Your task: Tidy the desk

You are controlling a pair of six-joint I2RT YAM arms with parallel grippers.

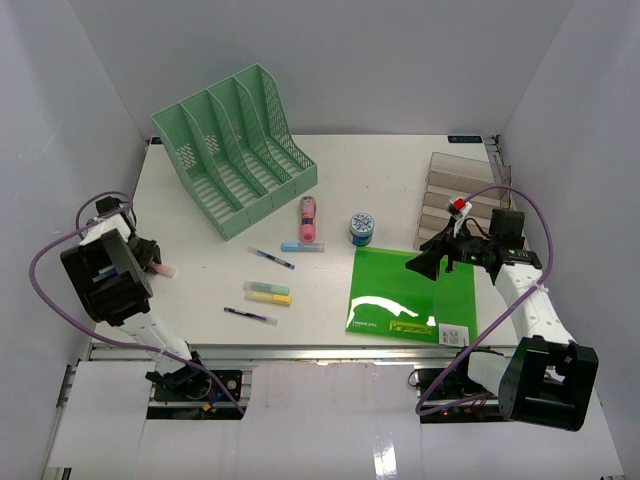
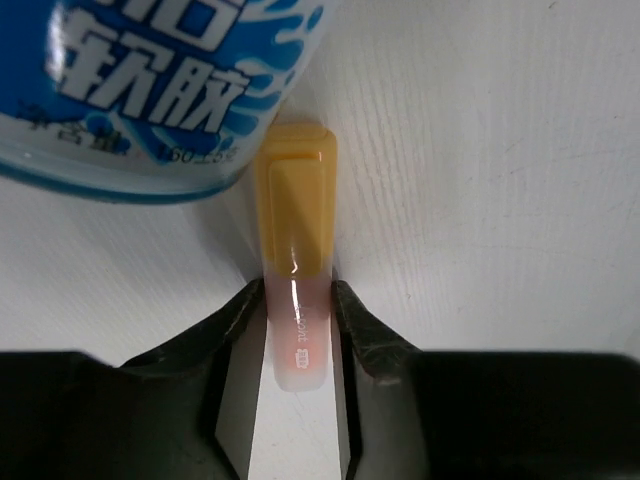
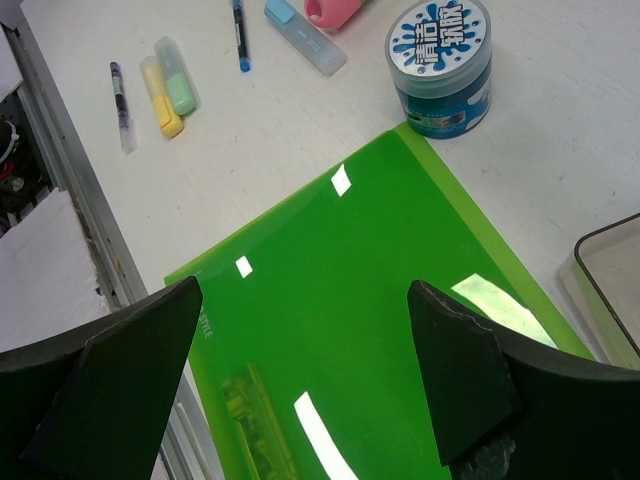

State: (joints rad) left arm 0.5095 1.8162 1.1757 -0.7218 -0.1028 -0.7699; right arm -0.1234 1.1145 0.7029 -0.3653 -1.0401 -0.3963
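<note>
**Left gripper clamped on a highlighter, right gripper spread wide over the folder**

The bench (image 1: 200,290) fills the middle of the room, white, with its metal rail along the near edge where both arms are bolted.

Over at the left edge, the left gripper (image 2: 300,300) is down low. Its fingers (image 2: 240,320) press against both sides of a highlighter (image 2: 297,255) with a pink barrel and an orange cap. The cap points away from the gripper, and the marker lies flat on the white surface. In the wrist view a blue-and-white tub (image 2: 150,90) with Chinese lettering sits right by the cap.

On the right, the right gripper (image 3: 305,290) hangs above a glossy green folder (image 1: 400,290) with its jaws spread wide and nothing between them.

At the back left stands a mint green file rack (image 1: 235,150), set at an angle. A grey stepped tray (image 1: 450,185) sits at the back right.

Loose things lie across the middle:
- a pink tube-shaped item (image 1: 309,215) with a pale blue highlighter (image 1: 302,246) just below it
- a round blue jar (image 1: 362,229) just beyond the folder's far edge
- a thin pen (image 1: 271,258)
- a green highlighter (image 1: 268,288) and a yellow highlighter (image 1: 268,298) side by side
- a purple pen (image 1: 250,316) nearest the rail
</note>
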